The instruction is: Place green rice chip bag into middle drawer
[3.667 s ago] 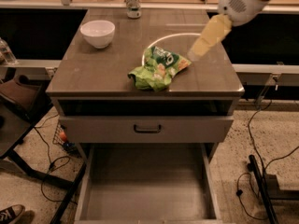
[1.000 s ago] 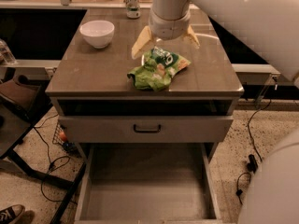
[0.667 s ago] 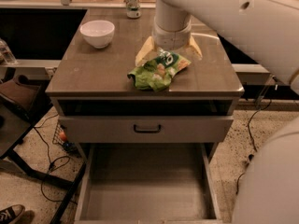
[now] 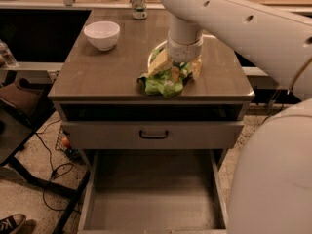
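Found near the front edge of the brown wooden counter, a little right of its middle: the crumpled bright green foil rice chip bag, lying on the surface. Set straight down over its rear half, on a thick white arm: the cream-coloured two-finger gripper, spread wide, one finger on each side of the foil, apparently so as to close across the crumple rather than press on it. Not yet lifted, by the look of it; no gap visible beneath. Pulled out below the front edge, under the closed grey drawer front with the dark loop handle: the wide grey metal middle drawer, floor bare, presumably left open to take a straight drop. Well apart, toward the back left corner: a round white ceramic bowl; at the back edge, a small can. Next, probably: squeeze, raise, carry forward past the front edge, lower, release.
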`<action>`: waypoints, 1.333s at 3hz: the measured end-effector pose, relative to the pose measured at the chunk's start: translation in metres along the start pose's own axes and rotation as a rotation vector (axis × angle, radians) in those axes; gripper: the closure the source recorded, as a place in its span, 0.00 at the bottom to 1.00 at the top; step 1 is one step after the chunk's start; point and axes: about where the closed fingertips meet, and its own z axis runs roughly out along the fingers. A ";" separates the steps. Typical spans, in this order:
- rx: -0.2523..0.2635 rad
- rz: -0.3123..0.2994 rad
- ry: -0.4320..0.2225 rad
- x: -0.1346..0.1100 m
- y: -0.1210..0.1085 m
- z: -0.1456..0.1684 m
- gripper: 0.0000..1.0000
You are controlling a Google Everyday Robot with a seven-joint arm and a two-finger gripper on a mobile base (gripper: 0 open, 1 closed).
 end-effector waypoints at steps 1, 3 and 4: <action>0.000 0.000 0.000 -0.001 0.000 -0.002 0.64; 0.001 0.000 0.001 0.000 0.000 -0.001 1.00; 0.001 0.000 0.001 0.000 0.000 -0.001 1.00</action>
